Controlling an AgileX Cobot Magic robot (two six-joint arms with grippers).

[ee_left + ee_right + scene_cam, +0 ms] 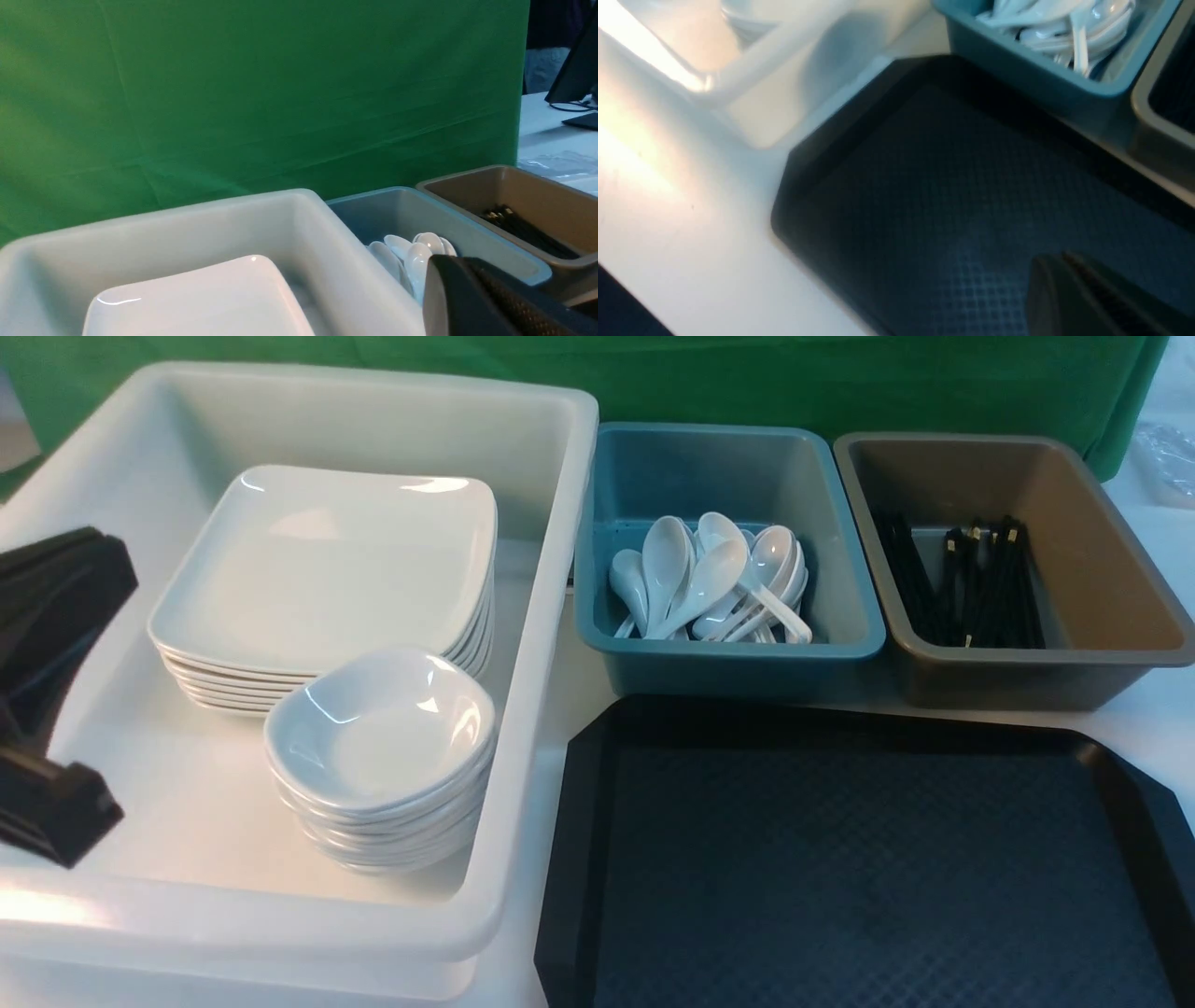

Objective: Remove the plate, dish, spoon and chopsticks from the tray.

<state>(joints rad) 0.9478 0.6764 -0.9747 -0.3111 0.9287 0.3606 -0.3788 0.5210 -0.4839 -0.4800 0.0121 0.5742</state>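
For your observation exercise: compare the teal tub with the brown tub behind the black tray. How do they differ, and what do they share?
The teal tub holds white spoons; the brown tub holds black chopsticks. The teal tub sits next to the big white bin; the brown tub sits further to the robot's right. Both are open rectangular tubs with rounded corners, side by side behind the tray.

Left claw (56, 691) is matte black, blocky and angular; wrist views show black fingers (490, 298) with finely ridged inner pads.
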